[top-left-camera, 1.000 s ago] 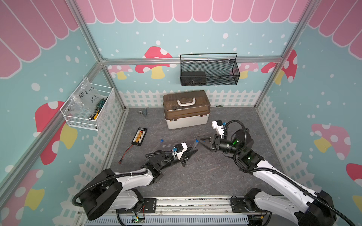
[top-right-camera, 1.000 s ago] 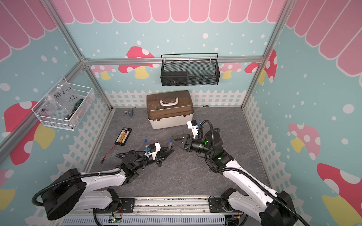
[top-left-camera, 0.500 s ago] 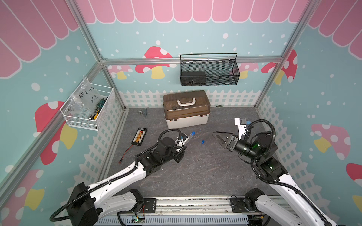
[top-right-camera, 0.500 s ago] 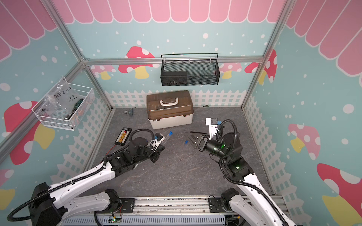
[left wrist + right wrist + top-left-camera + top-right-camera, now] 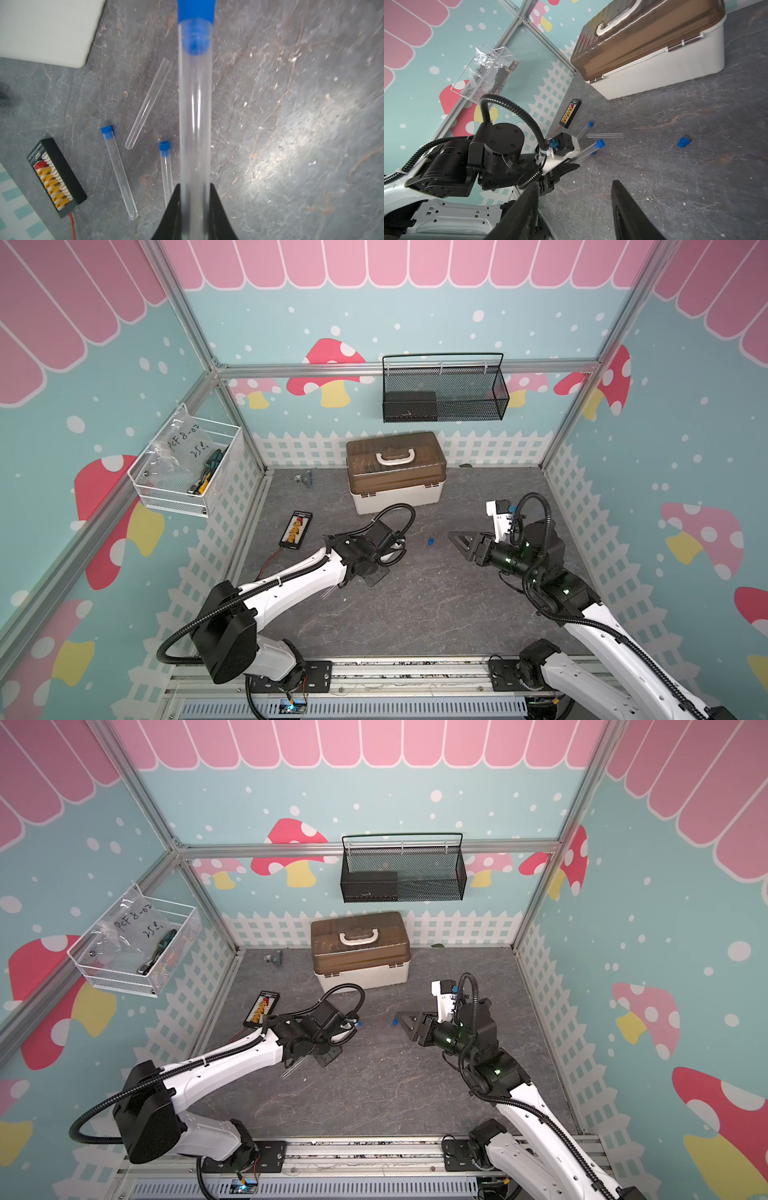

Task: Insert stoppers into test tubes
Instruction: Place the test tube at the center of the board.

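Left wrist view shows our left end effector (image 5: 195, 192) pinching a stoppered test tube (image 5: 194, 114), so we lay it gently beneath, our right end effector (image 5: 574, 191) spread.

The held test tube (image 5: 195, 124) shows blurred, its stopper (image 5: 195, 10) cut off by the picture's edge. A capped tube (image 5: 166, 166) has its end hidden behind the left gripper (image 5: 195, 188).

Only legible text was black handwriting on the clear plastic bag (image 5: 181, 444) in the white wire basket (image 5: 174, 502), left of the brown-lidded white toolbox (image 5: 397, 485): roughly "PCF8-02", then "25 c". The print on the black connector board (image 5: 296, 529) was too small to read.
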`<state>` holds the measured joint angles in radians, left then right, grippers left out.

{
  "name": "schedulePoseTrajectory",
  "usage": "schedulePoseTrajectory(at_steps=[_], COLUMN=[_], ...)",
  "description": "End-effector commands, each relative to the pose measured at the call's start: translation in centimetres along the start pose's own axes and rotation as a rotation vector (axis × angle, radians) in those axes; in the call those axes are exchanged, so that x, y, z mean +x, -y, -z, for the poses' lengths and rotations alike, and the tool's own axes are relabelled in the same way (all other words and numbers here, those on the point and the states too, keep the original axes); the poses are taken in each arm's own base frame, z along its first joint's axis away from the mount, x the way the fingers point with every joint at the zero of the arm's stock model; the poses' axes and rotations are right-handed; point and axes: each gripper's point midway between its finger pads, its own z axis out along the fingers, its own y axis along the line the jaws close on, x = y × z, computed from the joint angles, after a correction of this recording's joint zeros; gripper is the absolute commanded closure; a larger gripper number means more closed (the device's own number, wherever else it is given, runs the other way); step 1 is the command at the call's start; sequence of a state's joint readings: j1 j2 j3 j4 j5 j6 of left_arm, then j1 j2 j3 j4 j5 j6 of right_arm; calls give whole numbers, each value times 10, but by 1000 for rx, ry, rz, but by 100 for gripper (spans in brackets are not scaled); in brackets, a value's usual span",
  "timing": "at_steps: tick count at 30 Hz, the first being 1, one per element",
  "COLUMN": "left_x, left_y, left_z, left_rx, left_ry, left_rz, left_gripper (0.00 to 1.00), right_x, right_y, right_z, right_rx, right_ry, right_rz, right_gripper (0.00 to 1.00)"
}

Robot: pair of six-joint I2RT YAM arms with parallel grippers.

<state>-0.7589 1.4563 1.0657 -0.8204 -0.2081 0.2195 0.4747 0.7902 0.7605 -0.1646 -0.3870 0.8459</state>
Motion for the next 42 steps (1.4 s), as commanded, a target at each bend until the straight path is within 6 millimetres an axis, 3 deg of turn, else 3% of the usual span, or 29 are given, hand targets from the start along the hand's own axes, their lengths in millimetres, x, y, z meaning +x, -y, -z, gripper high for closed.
schedulePoseTrajectory(at_steps=[1,6,19,31,42], left_x=[31,54,53,66,68], left_y=[13,17,28,22,20], left_z=[-6,-27,-62,-75,-77], left_rx=[82,92,153,121,105], left_ry=[-88,-138,-89,-155,-166], left_rz=[-225,-286,-181,-199,-195], left_gripper=[100,100,95,86,71], right_x=[1,7,15,22,23], right_y=[4,11,17,25,24], right_z=[6,3,-2,2,6], right_rx=[30,44,61,99,143], right_ry=[3,-14,-61,-79,-143], right_rz=[36,28,27,25,58], right_gripper=[45,45,46,46,46])
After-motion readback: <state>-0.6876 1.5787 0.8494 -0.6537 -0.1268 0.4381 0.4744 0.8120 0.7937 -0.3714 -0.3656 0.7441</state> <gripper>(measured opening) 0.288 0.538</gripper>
